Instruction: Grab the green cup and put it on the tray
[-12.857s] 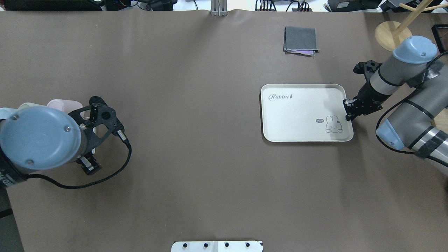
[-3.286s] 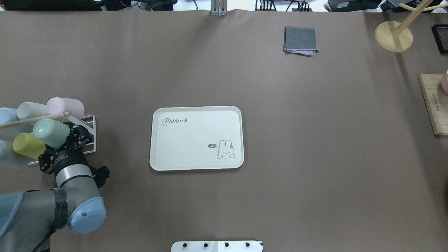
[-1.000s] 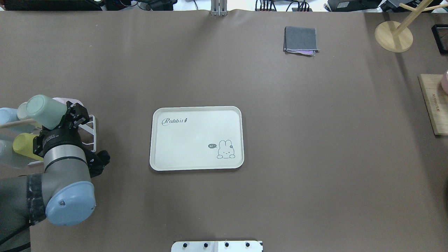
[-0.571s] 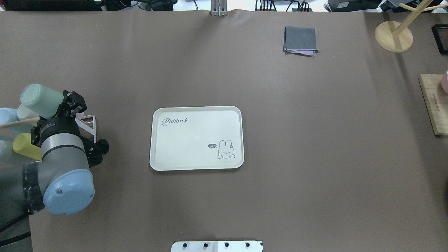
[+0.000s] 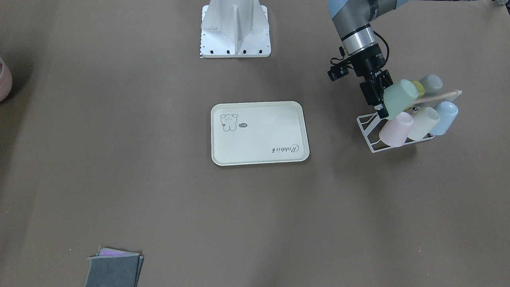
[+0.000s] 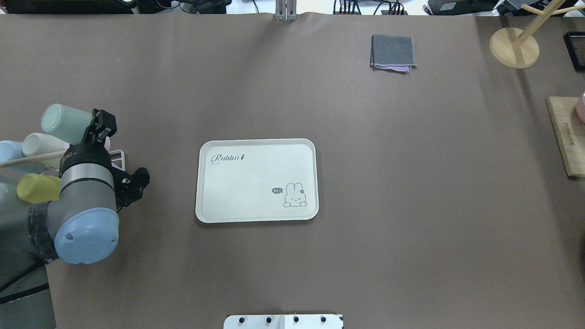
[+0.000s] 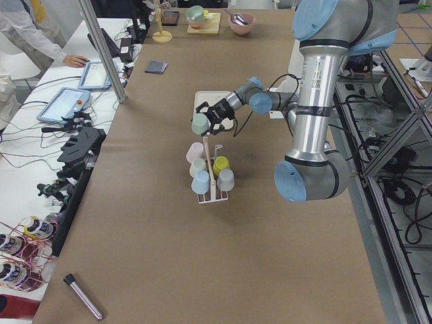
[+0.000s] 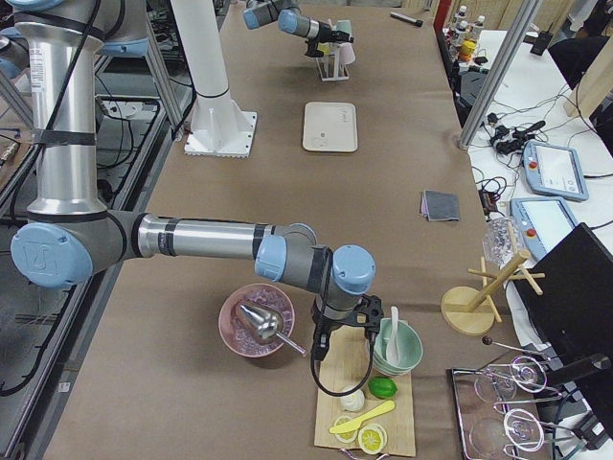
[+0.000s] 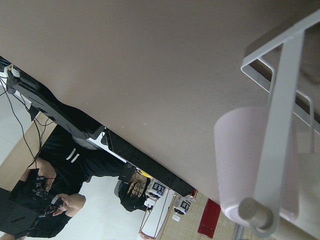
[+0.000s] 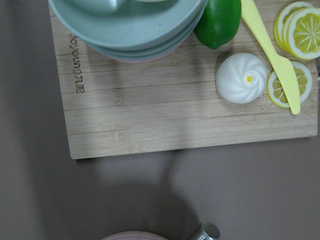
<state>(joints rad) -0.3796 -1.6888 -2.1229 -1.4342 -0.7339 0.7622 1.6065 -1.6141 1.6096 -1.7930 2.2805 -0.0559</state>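
Observation:
The pale mint-green cup (image 6: pixel 64 122) lies on its side in my left gripper (image 6: pixel 93 131), which is shut on its rim end and holds it above the far side of the white cup rack (image 6: pixel 116 157). The cup also shows in the front view (image 5: pixel 399 99) and the exterior left view (image 7: pixel 200 124). The cream tray (image 6: pixel 256 183) with "Rabbit" script lies flat at mid-table, to the right of the cup, empty. My right gripper (image 8: pixel 321 347) shows only in the exterior right view, over the wooden board; it is open.
The rack holds a pink cup (image 5: pixel 395 128), a cream cup (image 5: pixel 423 122), a blue cup (image 5: pixel 443 112), a yellow-green cup (image 6: pixel 39 188) and a grey-green cup (image 5: pixel 431 84). A folded grey cloth (image 6: pixel 393 52) lies far back. A wooden board (image 6: pixel 566 137) with bowls and food sits far right.
My left gripper has carried the green cup up off the rack, away from the robot and now slightly towards the tray. Much earlier, the tray went from the right to mid-table and the right arm withdrew.

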